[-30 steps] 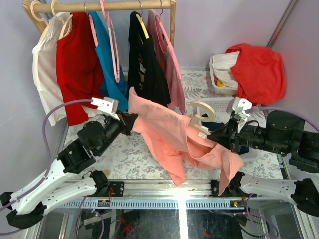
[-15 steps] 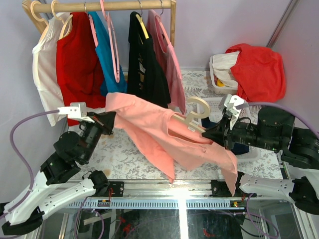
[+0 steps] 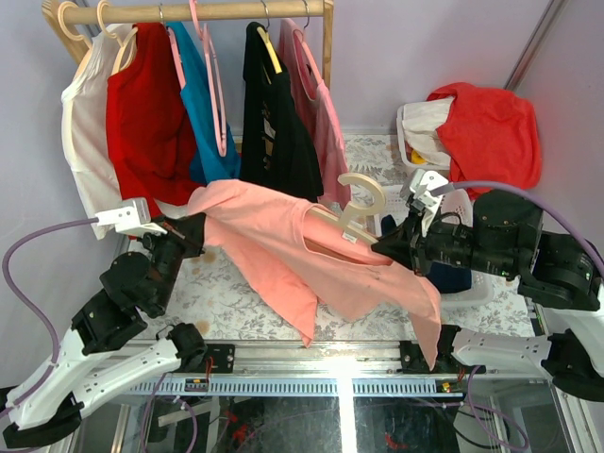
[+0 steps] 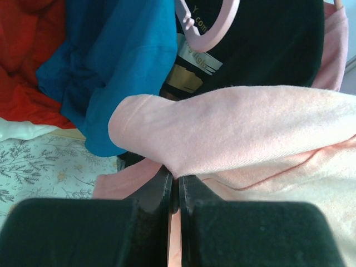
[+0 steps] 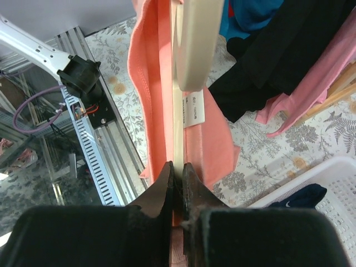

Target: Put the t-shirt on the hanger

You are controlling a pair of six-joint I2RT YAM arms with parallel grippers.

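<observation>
Left end effector (image 3: 194,227) swung left, pinching the t-shirt (image 3: 274,236).

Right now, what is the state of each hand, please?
Left hand: closed, holding the t-shirt.
Right hand: closed, holding the hanger.

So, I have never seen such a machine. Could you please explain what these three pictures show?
Two robot arms are bolted to a table with a flowered cover. One picture looks down from above; the other two come from a camera on each wrist. The left hand pinches one end of the salmon t-shirt, held above the table. The right hand clamps the cream hanger, partly inside the shirt. Behind stands a clothes rail with other garments; a white basket sits on the right.
</observation>
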